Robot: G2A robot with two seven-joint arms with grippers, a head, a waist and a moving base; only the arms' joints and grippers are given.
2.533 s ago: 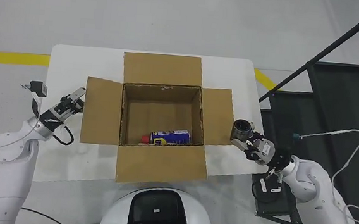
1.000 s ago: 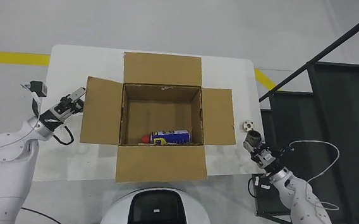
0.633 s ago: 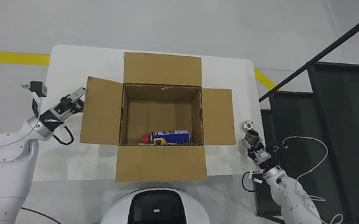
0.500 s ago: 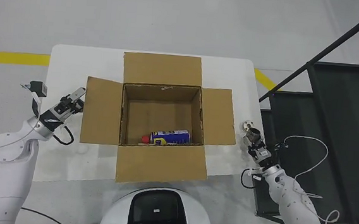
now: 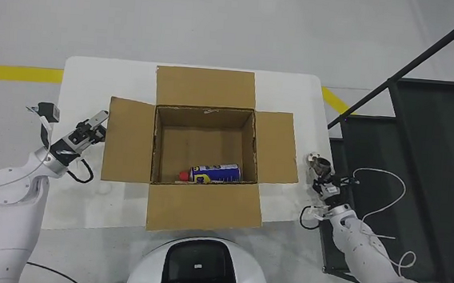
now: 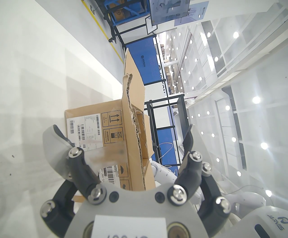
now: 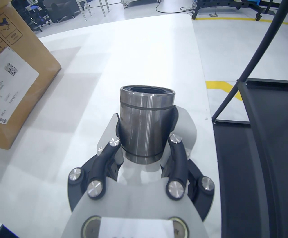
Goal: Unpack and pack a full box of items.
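Still holding the metal cylinder (image 7: 147, 101), the right gripper (image 7: 147, 126) has it between its fingers. A second ago the cylinder was already in the gripper. The fingers still sit against both sides, apparently gripping. It stands upright near the table's right edge, beside the cardboard box (image 5: 207, 88).

The cylinder is smooth, shiny steel, hollow, with dark grooves around it. The box is corrugated, flaps spread open, one flap edge torn; a spray can (image 5: 212, 173) lies inside. The left gripper (image 6: 121, 137) hangs wide open and empty beside the left flap, unchanged.
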